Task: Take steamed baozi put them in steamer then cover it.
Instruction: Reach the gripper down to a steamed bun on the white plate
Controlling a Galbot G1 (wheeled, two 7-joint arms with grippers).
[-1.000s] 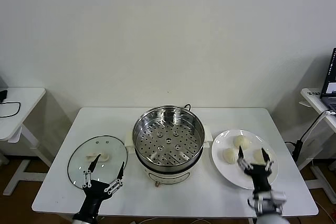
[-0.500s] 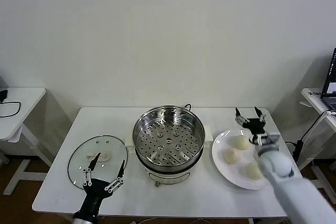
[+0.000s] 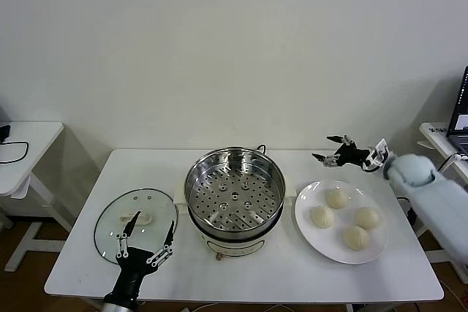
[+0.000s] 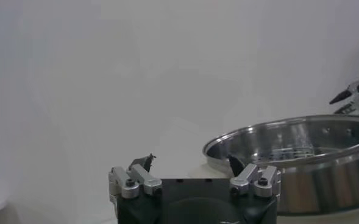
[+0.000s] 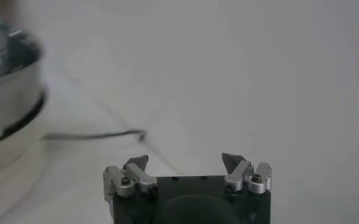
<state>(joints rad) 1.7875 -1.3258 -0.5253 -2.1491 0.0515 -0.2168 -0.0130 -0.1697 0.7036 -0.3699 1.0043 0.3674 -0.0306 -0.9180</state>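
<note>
White table [image 3: 241, 272] across lower frame of head view, bearing all task items. Steamer [image 3: 234, 196] at centre: shiny steel pot, perforated tray inside bare, cream-white base beneath (also seen at right of left wrist view [image 4: 301, 155]). Cover [image 3: 136, 223] at lower left, flat on table, just beside steamer, handle up. White plate [image 3: 311, 235] at lower right, just beside steamer on opposite side. Four steamed baozi [image 3: 346, 218] on plate, none in pot.

Right gripper [image 3: 348, 153] at right of frame, raised above table's far edge behind plate, pointing toward frame left, fingers spread wide, holding nothing (spread confirmed in right wrist view [image 5: 186, 162], with dark cable [image 5: 94, 135] on table beyond). Left gripper [image 3: 148, 237] at bottom left, over near edge of cover, fingers wide apart, empty; same spread in left wrist view [image 4: 191, 162].
</note>
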